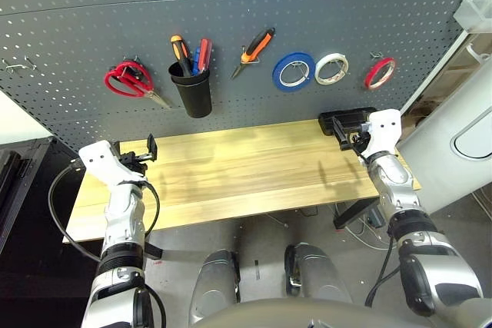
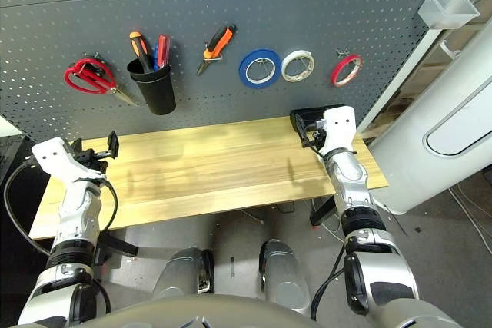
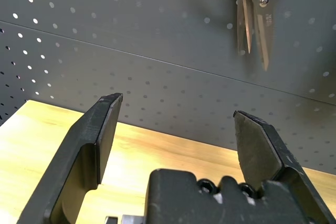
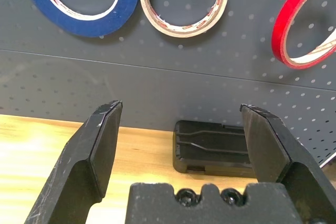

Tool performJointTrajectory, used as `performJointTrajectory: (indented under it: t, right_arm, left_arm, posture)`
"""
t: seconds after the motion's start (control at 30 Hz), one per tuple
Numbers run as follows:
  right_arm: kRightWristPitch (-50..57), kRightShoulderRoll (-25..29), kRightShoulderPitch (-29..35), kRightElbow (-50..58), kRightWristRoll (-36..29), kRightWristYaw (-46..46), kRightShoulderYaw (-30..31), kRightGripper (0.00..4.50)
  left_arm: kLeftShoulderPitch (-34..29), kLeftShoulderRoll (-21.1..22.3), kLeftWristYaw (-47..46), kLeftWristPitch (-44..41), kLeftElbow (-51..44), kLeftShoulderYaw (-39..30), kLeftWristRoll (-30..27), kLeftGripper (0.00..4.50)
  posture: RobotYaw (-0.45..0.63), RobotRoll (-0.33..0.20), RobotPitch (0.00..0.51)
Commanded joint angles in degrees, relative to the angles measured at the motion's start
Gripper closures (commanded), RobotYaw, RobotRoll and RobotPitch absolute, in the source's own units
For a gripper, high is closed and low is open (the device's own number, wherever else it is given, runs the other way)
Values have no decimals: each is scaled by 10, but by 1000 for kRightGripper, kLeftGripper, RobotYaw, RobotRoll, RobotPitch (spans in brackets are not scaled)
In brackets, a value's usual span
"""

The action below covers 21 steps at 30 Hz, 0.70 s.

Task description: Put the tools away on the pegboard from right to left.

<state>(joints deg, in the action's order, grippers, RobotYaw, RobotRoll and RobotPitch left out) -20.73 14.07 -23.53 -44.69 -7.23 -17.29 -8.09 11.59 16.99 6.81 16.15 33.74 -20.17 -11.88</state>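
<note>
Pegboard (image 1: 231, 5) looks fully loaded: red tape ring (image 1: 380, 72) at its far right, pliers (image 1: 254, 50) mid-board, screwdriver (image 1: 204, 54) in the black cup (image 1: 192, 90), red scissors (image 1: 129, 80) left. Left gripper (image 1: 138, 155) and right gripper (image 1: 347, 133) both spread, empty. Nothing held; just retract without bumping hooks.

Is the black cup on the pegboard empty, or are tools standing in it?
Not empty. The black cup holds tools: an orange-and-black handle and a red handle stick out above its rim, with something blue between them.
</note>
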Motion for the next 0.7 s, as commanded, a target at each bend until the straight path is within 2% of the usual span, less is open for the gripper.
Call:
performJointTrajectory:
  t: [0.03, 0.17, 0.33, 0.43, 0.7]
  right_arm:
    - [7, -2, 4, 4, -11, 16, -18, 0]
    - [24, 10, 4, -15, 4, 43, -18, 0]
    - [-1, -8, 9, 21, -30, -20, -14, 0]
    - [28, 2, 0, -8, 0, 23, -13, 0]
    - [21, -6, -2, -3, -4, 6, -13, 0]
  left_arm:
    - [-4, -4, 3, 13, -7, 0, -1, 38]
    - [-3, -1, 2, 14, -5, -1, 0, 38]
    - [-5, 1, 4, 13, -6, -5, -5, 38]
    - [-9, 0, 2, 12, -3, -8, -7, 38]
    - [-13, -8, 1, 9, -13, -3, -4, 38]
  posture:
    - [2, 0, 33]
    - [6, 0, 33]
    - [3, 0, 35]
    - [5, 0, 36]
    - [12, 0, 41]
